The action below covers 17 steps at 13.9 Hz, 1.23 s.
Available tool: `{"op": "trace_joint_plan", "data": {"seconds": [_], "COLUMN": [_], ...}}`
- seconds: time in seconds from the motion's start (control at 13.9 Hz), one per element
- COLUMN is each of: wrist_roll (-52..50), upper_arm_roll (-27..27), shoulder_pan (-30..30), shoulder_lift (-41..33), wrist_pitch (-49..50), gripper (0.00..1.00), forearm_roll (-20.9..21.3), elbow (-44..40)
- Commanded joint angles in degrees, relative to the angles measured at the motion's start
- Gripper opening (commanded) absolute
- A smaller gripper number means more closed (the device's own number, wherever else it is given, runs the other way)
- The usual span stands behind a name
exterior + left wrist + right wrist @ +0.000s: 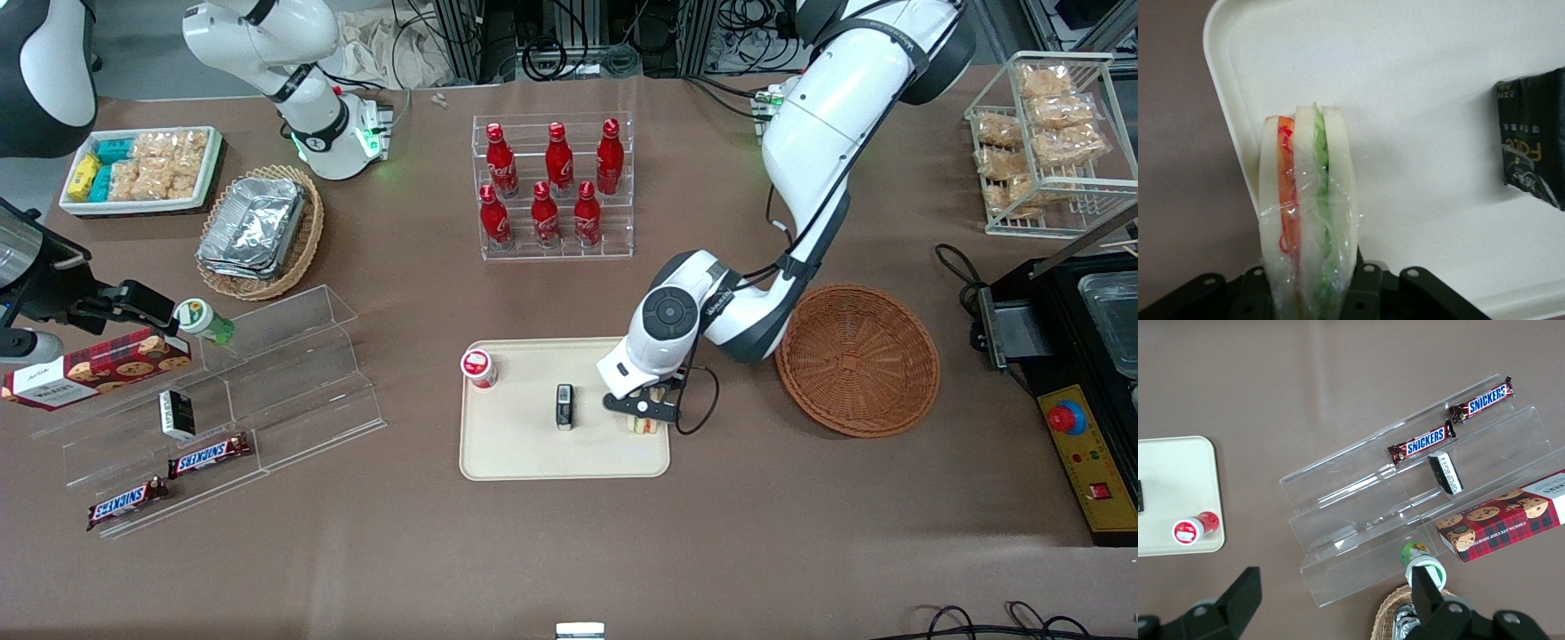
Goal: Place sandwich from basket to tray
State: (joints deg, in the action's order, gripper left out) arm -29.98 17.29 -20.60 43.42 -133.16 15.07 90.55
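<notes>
The sandwich (645,426) is a wrapped wedge of white bread with green, orange and red layers. It stands on edge on the cream tray (524,455), at the tray's end nearest the reddish-brown basket (858,360). My left gripper (644,411) is low over that end of the tray, its fingers pressed against both sides of the sandwich. In the left wrist view the sandwich (1308,200) sits between the black fingers of the gripper (1313,293), close to the rim of the tray (1418,100). The basket is empty.
A small black packet (564,406) and a red-capped bottle (478,368) lie on the tray toward the parked arm's end. A rack of red bottles (556,187) stands farther from the camera. A clear acrylic shelf (267,373) with snacks lies toward the parked arm's end.
</notes>
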Motion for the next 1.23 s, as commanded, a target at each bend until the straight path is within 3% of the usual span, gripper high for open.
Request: {"op": "trace_joint_plan", "data": {"seconds": [0.0,0.14,0.43,0.58,0.79,0.94,1.15], "wrist_roll": [-0.96,-0.96,-0.17,0.09,9.38,16.76,28.09], "upper_arm_roll": [-0.5,-0.41,-0.41,-1.28,-5.4,-10.5,-17.7], "shoulder_pan": [-0.58,-0.32,0.39,0.48,0.39,0.3,0.48], "shoulder_lift": [-0.78,-4.81,-14.3,-19.14,-25.56,-30.21,-36.72], "wrist_pitch": [0.26,2.71,17.12,22.9,31.18,35.31,44.36], "gripper": [1.0,1.0,1.0,1.0,1.0,1.0,1.0], "forearm_roll": [2.68,1.98,0.49,-3.71,-8.02,-12.59,-15.49], "elbow": [-1.52,-1.43,-1.78,-1.7,-1.78,-1.87,-1.78]}}
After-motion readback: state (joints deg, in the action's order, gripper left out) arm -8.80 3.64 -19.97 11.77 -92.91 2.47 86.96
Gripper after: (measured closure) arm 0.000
